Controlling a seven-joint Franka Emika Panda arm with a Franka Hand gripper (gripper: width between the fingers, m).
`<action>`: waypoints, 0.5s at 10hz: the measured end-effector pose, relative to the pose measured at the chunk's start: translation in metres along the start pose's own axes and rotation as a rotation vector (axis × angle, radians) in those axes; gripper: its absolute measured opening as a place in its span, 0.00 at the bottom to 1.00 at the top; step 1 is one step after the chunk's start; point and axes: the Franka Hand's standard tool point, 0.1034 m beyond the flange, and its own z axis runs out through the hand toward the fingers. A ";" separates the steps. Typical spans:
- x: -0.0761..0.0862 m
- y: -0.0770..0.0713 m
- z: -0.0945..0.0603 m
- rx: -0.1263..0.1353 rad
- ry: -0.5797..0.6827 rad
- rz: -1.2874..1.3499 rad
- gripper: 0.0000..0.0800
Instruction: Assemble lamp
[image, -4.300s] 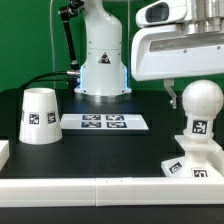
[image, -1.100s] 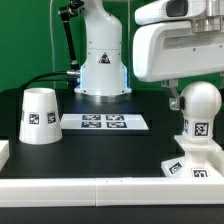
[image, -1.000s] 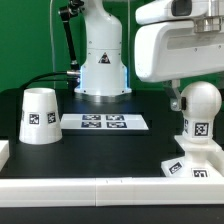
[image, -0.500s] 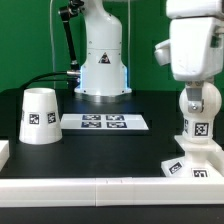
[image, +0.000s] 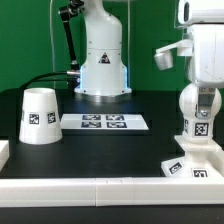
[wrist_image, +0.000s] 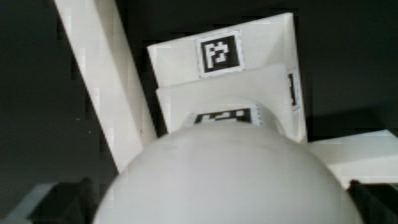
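Lamp bulb (image: 200, 108) stands upright on the base (image: 195, 165) at the exterior view's right, its top just under the gripper (image: 200, 88). The fingers are spread, but I cannot tell whether they touch it. In the wrist view the bulb (wrist_image: 222, 175) fills the foreground, with the tagged base (wrist_image: 222, 60) beyond. The marker board (image: 104, 122) and the shade (image: 40, 115) lie side by side, toward the left. Earlier the gripper hung above the bulb too; since then it has turned.
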 end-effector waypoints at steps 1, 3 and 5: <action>0.000 0.000 0.000 0.000 0.000 0.000 0.76; 0.000 0.000 0.000 0.000 0.000 0.018 0.72; -0.003 0.001 0.000 0.004 0.009 0.147 0.72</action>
